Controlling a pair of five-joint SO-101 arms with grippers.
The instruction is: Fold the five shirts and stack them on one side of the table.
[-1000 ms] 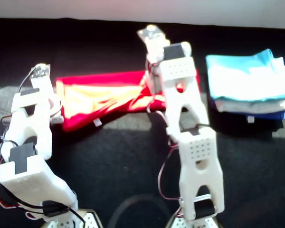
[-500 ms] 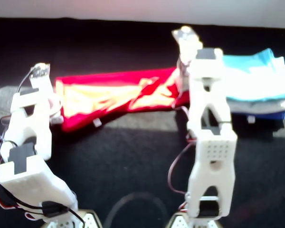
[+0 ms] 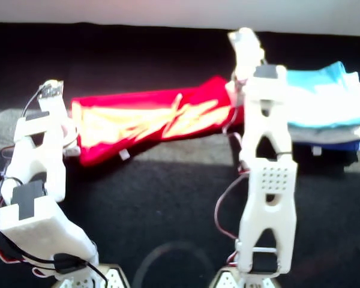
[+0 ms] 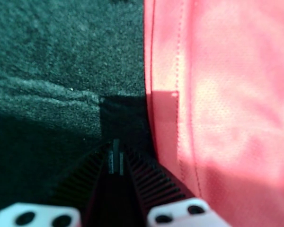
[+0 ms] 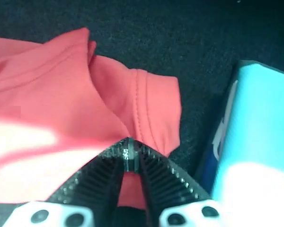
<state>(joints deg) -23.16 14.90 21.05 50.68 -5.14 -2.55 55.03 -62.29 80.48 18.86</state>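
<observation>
High view: red shirt [image 3: 150, 120] lay stretched in a long band across the middle of the frame, on the dark table [image 3: 168, 198]. It ran from left of centre to right of centre, its right end a little higher in the frame. Pale sunlit patches showed along its length. A small white tag showed at its lower edge, toward the left end.

Stack [image 3: 324, 105] of folded shirts sat in the upper right of the frame. The turquoise shirt [image 5: 255, 142] was on top, with pale, blue and dark layers beneath. The red shirt's right end lay just beside the stack.

Left arm [image 3: 39, 162] stood along the left side of the frame, its wrist at the red shirt's left end. Left gripper [image 4: 114, 158]: fingers closed tip to tip, and I saw nothing between them. The tips sat on the dark table cloth just beside the shirt's stitched hem, and one finger overlapped that edge.

Right arm [image 3: 267, 174] reached up the frame right of centre, its wrist over the gap between red shirt and stack. Right gripper [image 5: 128, 153]: fingers pinched together on a fold of the red shirt near a sleeve opening. The turquoise shirt lay close beside it.
</observation>
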